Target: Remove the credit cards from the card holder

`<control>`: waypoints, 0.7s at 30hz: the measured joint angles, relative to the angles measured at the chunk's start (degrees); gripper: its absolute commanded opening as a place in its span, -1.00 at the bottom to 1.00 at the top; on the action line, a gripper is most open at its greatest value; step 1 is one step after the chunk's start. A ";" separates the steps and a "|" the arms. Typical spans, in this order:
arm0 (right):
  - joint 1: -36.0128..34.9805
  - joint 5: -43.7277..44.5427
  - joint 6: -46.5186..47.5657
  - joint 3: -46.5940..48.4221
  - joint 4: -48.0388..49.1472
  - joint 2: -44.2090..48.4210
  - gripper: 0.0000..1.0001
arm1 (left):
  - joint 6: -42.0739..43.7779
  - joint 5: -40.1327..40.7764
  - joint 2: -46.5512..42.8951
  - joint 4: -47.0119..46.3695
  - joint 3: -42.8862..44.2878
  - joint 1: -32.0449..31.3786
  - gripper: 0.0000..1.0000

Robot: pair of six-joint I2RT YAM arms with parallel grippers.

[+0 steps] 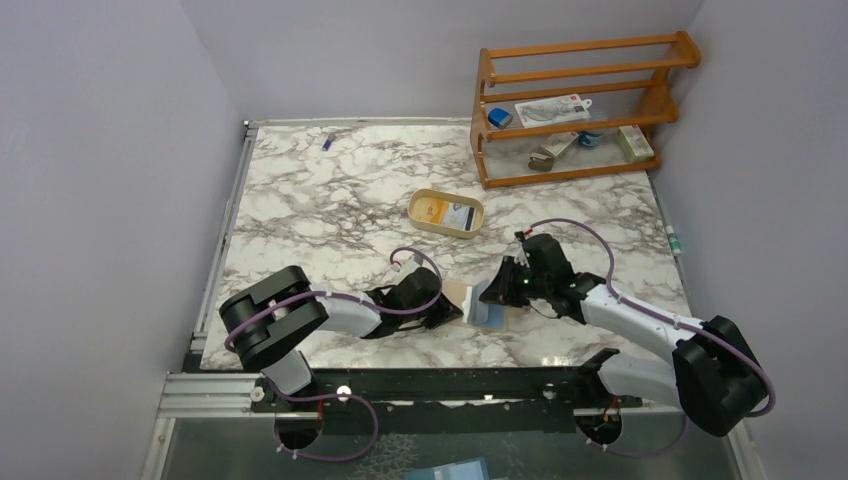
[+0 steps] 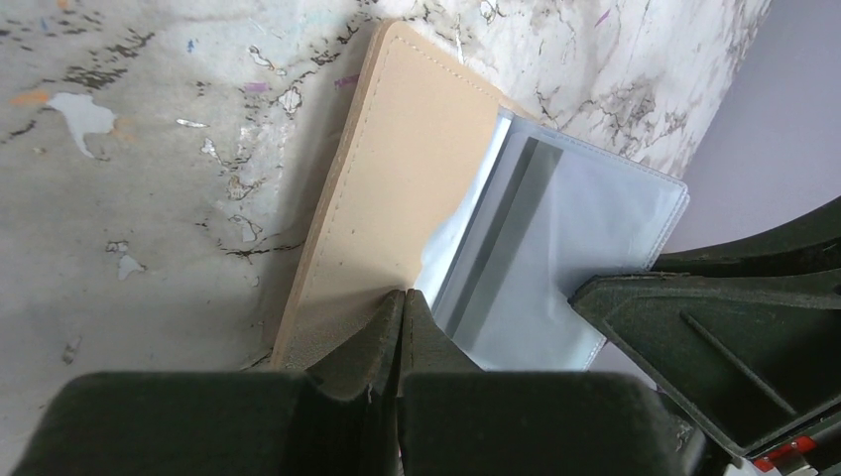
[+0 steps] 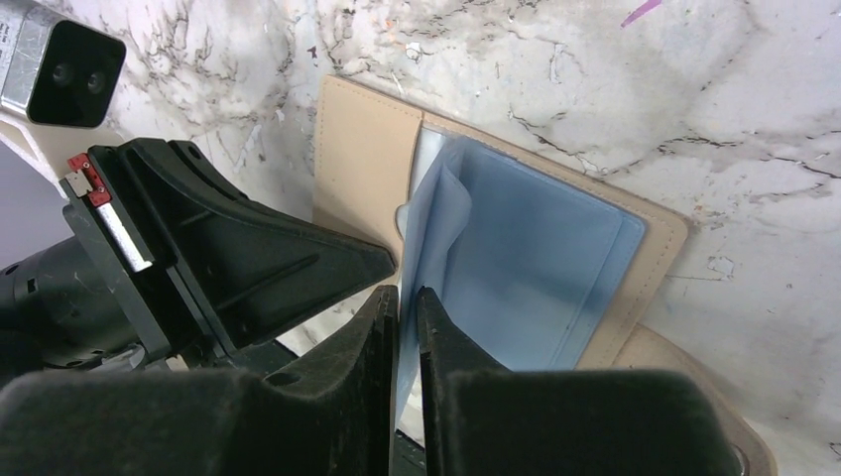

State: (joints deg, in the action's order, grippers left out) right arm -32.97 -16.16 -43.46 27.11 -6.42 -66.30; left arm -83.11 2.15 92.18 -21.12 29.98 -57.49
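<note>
Beige card holder (open) | left claw: cover | right claw: sleeve

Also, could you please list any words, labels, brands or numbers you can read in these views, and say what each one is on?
No text is readable in any view.
Flat packet on the wooden rack: red and dark print, too small to read.
Cards in the oval tray: markings too small to read.
Card holder: no print visible.
</note>
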 measured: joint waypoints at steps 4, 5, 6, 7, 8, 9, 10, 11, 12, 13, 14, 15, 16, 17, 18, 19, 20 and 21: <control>-0.09 -0.50 -0.09 0.04 0.33 0.00 -0.15 | 0.24 0.00 0.00 0.00 0.02 0.00 -1.00; -0.13 -0.92 -0.13 0.07 0.37 0.00 0.00 | 0.39 0.00 0.00 -0.02 0.02 0.00 -1.00; -0.24 -1.36 -0.11 0.17 0.33 0.00 0.07 | 0.48 -0.02 0.00 -0.04 0.02 0.00 -1.00; -0.35 -1.77 -0.26 0.37 0.35 0.00 0.12 | 0.61 -0.02 0.00 -0.07 0.02 0.00 -1.00; -0.44 -2.29 -0.28 0.66 0.37 0.00 0.13 | 0.68 -0.04 0.02 -0.13 0.02 0.00 -1.00; -0.48 -2.73 -0.44 0.96 0.48 -0.02 0.14 | 0.81 -0.17 0.09 -0.24 0.02 0.00 -1.00; -0.59 -3.13 -0.44 1.20 0.81 -0.11 0.14 | 0.85 -0.20 0.22 -0.50 0.04 0.00 -1.00; -0.72 -3.50 -0.52 1.46 1.05 -0.31 0.14 | 0.90 -0.20 0.52 -0.81 0.20 0.00 -1.00; -0.76 -3.85 -0.66 1.57 1.49 -0.63 0.12 | 0.92 -0.20 0.70 -0.96 0.33 0.00 -1.00; -0.81 -4.20 -0.72 1.57 1.99 -1.05 0.09 | 0.96 -0.20 0.90 -1.22 0.39 0.00 -1.00; -0.83 -4.46 -0.98 1.57 2.38 -1.49 0.06 | 1.03 -0.22 0.96 -1.33 0.39 0.00 -1.00; -0.83 -4.79 -1.25 1.55 2.84 -1.90 0.01 | 1.07 -0.24 0.98 -1.44 0.39 0.00 -1.00; -0.83 -5.16 -1.57 1.44 3.50 -2.25 -0.05 | 1.09 -0.24 0.98 -1.46 0.39 0.00 -1.00; -0.83 -5.51 -1.90 1.31 4.28 -2.51 -0.12 | 1.11 -0.24 0.98 -1.46 0.39 0.00 -1.00; -0.83 -5.81 -2.14 1.11 5.01 -2.73 -0.18 | 1.14 -0.26 0.98 -1.46 0.39 0.00 -1.00; -0.83 -6.05 -2.38 0.92 5.70 -2.95 -0.25 | 1.16 -0.26 0.98 -1.46 0.39 0.00 -1.00; -0.83 -6.27 -2.64 0.79 6.23 -3.23 -0.34 | 1.25 -0.28 0.98 -1.49 0.39 0.00 -1.00; -0.83 -6.36 -2.84 0.63 6.69 -3.50 -0.41 | 1.29 -0.28 0.98 -1.49 0.39 0.00 -1.00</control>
State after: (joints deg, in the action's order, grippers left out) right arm -33.80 -22.52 -46.30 27.75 0.27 -69.80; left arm -81.82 1.87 93.17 -22.61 30.37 -57.49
